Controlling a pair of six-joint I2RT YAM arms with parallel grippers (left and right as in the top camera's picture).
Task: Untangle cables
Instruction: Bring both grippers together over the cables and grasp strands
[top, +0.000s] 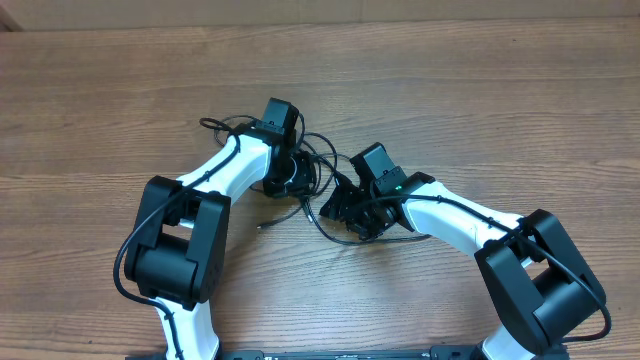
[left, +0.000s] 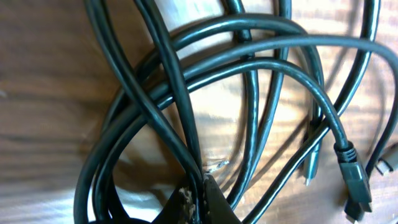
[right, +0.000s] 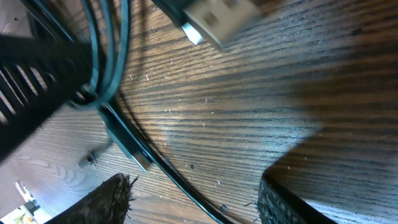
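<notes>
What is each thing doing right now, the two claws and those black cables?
cables, tangled in crossing loops.
left claw, shut, holding none of the cables.
right claw, open, one thin cable running between its fingers.
plug, loose, not plugged into anything.

The cables (left: 169, 68) are smooth black plastic with a soft shine. The counter (top: 500, 90) is brown wood with fine grain lines. One plug (right: 217, 18) has a pale metal end.

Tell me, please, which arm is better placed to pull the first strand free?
Left, probably: the left pincer is in among the cables, so it can pull once it grips one. The right pincer stands open, holding nothing.
</notes>
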